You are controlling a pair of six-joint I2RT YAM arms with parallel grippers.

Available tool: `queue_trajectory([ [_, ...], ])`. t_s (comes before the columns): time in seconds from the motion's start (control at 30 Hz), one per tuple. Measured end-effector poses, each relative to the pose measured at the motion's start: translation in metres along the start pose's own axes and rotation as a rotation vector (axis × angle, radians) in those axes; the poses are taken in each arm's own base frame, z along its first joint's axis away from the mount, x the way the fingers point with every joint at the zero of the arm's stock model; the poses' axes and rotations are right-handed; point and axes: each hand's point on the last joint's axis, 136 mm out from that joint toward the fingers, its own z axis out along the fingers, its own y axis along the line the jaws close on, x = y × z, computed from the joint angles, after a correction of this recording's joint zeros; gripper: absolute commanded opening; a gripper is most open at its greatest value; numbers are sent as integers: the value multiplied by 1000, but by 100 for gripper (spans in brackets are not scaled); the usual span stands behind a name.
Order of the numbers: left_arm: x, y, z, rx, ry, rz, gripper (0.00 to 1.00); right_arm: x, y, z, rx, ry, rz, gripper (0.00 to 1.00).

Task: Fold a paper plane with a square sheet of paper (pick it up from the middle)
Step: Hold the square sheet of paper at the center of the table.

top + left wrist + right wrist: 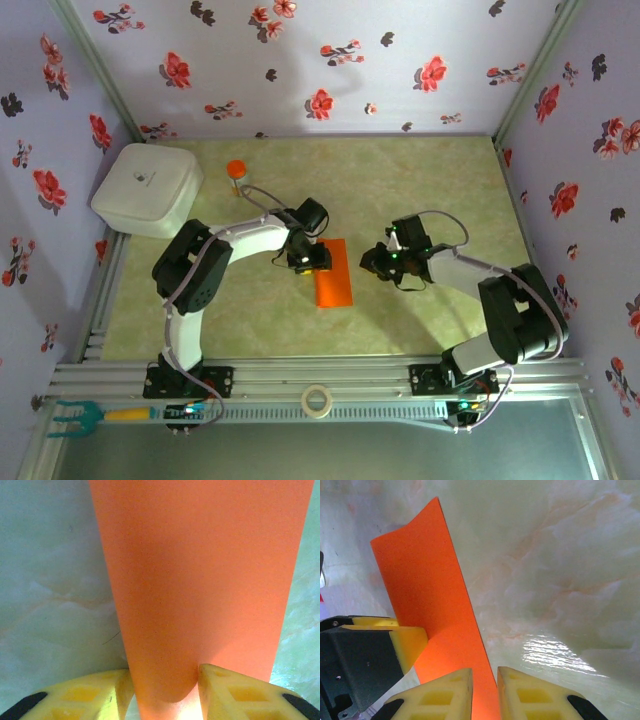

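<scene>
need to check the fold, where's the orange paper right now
In the top view the orange paper sits in the middle of the table, the left gripper at its left edge and the right gripper at its right edge.

I see the square sheet of paper point(334, 272), bright orange, folded to a narrow rectangle, lying at frame centre.

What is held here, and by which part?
Left gripper is part open at one edge of the paper, not clamping it; whether the right gripper grips its edge is unclear.
</scene>
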Motion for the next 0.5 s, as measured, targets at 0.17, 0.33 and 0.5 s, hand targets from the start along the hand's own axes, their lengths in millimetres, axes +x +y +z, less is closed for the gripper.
queue_trajectory([
  [0.17,0,0,0,0,1,-1,42,0,1,0,-1,0,-1,21],
  [0.33,0,0,0,0,1,-2,41,0,1,0,-1,0,-1,21],
  [0.5,0,1,1,-3,0,-9,40,0,1,0,-1,0,-1,21],
])
